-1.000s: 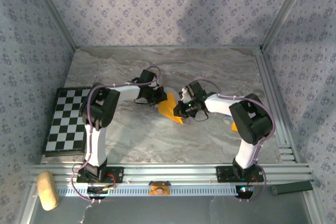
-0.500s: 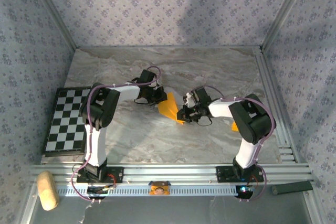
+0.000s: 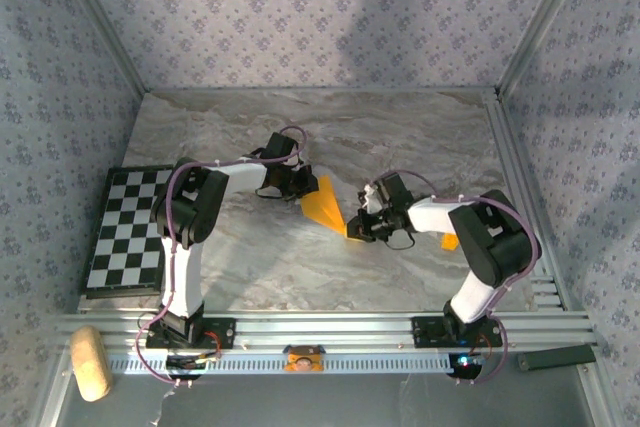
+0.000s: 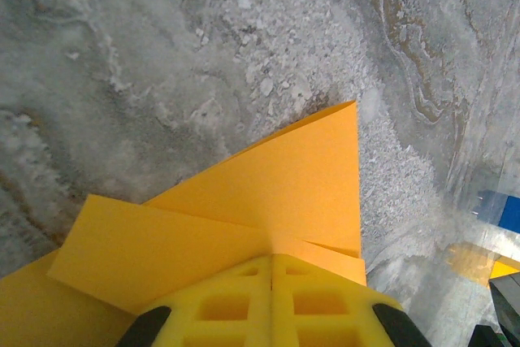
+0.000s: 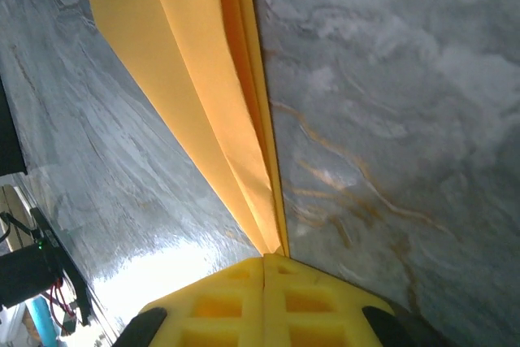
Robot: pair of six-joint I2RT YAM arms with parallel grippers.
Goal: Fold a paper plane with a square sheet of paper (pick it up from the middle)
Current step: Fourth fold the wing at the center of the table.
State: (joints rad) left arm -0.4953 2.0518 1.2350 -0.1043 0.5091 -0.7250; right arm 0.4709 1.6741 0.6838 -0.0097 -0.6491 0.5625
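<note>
Orange paper plane (image 3: 326, 205) looks nearly folded; creasing seemingly remains. Left hand (image 3: 303, 198) and right hand (image 3: 356, 230), both closed, press its ends.

No readable text, labels, numbers or signs

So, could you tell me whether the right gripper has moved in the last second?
Yes: the right gripper slid toward the front rail, down the paper plane.

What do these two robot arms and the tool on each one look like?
Both the left arm and the right arm are slim white tubes linked by chunky black joints, with thin purple cables looping alongside. The left tool and the right tool have bright yellow fingers with square, waffle-like hollows.
</note>
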